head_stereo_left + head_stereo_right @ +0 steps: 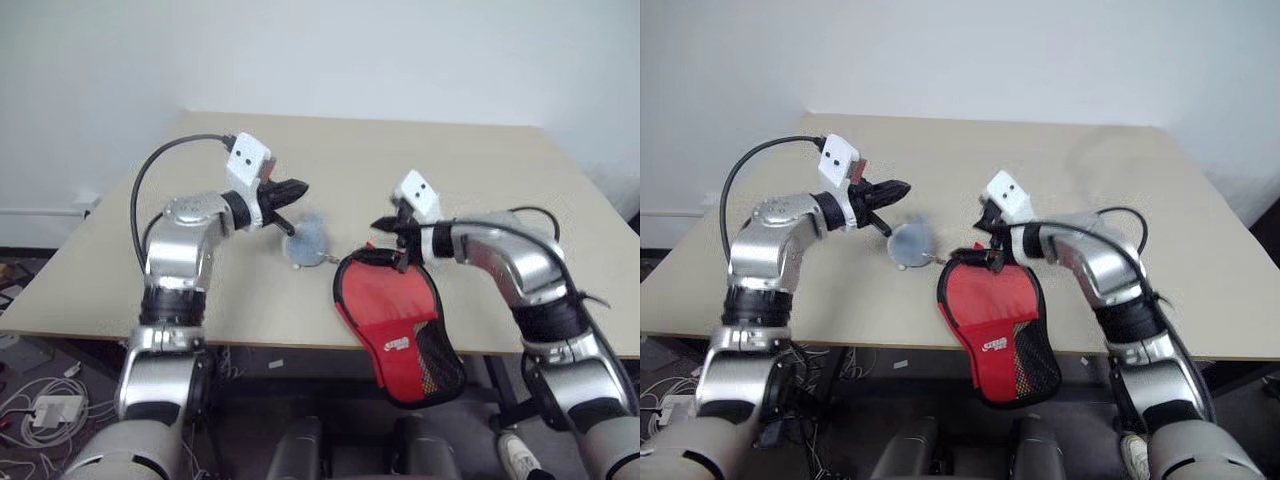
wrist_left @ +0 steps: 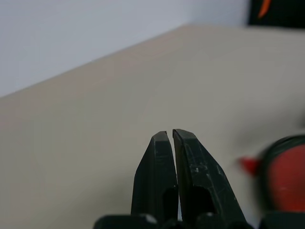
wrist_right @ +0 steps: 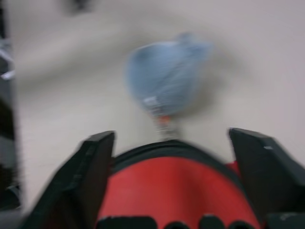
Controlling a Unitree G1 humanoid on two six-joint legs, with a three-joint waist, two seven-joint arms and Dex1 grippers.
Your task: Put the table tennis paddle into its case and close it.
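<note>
Eye views: the case (image 1: 395, 325) droops off the counter (image 1: 470, 180) edge right under the right gripper (image 1: 388, 228), red side up. A pale blue tag (image 1: 308, 240) sits between it and the left gripper (image 1: 292, 190).

Left wrist: jaws pinched together on nothing.

Right wrist: jaws spread wide astride the case's top edge, not gripping it.

No paddle visible, maybe it's already inside; can't tell if it's zipped.
</note>
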